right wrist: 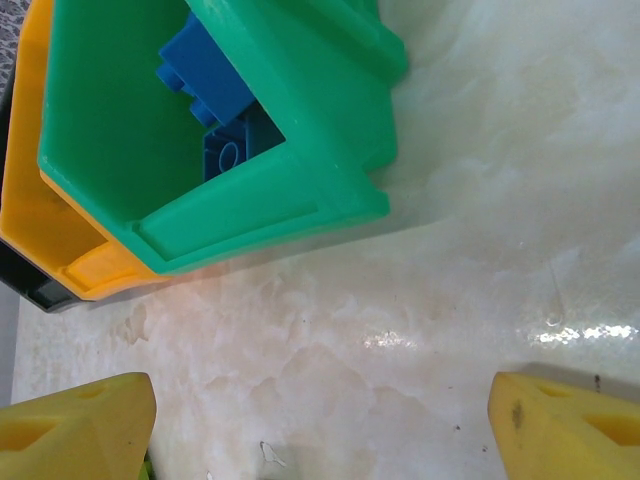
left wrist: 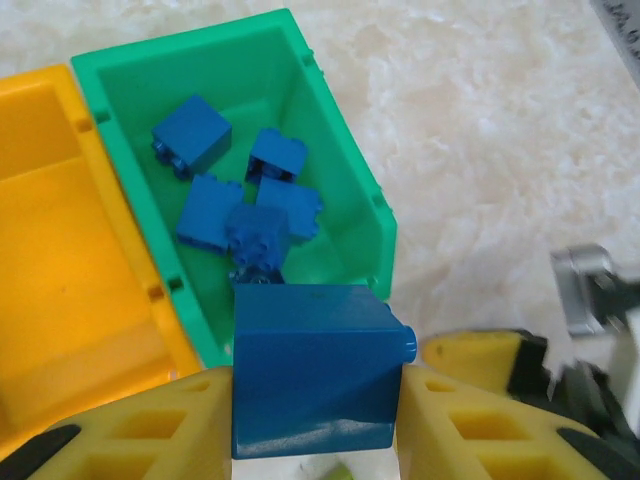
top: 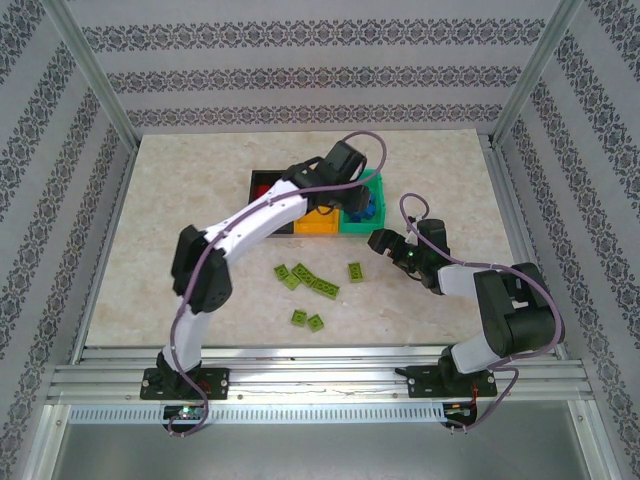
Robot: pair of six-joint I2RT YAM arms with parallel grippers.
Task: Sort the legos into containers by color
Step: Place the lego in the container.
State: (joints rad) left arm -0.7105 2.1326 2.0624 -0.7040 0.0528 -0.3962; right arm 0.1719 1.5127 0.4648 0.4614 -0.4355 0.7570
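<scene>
The pale marbled table [top: 180,190] spreads out ahead of my two bases. Toward its far middle three bins stand side by side in a row: the black bin [top: 255,178] on the left, the orange-yellow bin [top: 318,222] in the middle, the green bin [top: 379,195] on the right. My left arm arches over the table to them, and my left gripper [top: 352,195] hangs above the green bin. From my left wrist I see its yellow fingers [left wrist: 150,435] clamped on one blue brick [left wrist: 310,380], a stud showing on its right side, held over the near end wall of the green bin [left wrist: 330,130]. My right gripper [top: 385,242] is over bare table just beside the green bin's near right corner. Its fingers [right wrist: 75,425] stand wide apart with nothing between them, and the green bin [right wrist: 280,200] is right ahead. Inside the green bin lie six loose blue bricks [left wrist: 208,210], bunched together. Something red [top: 265,190] shows in the black bin, too small for me to make out. Seven lime green bricks [top: 322,288] lie scattered on the table between my arms, on the near side of the bins
</scene>
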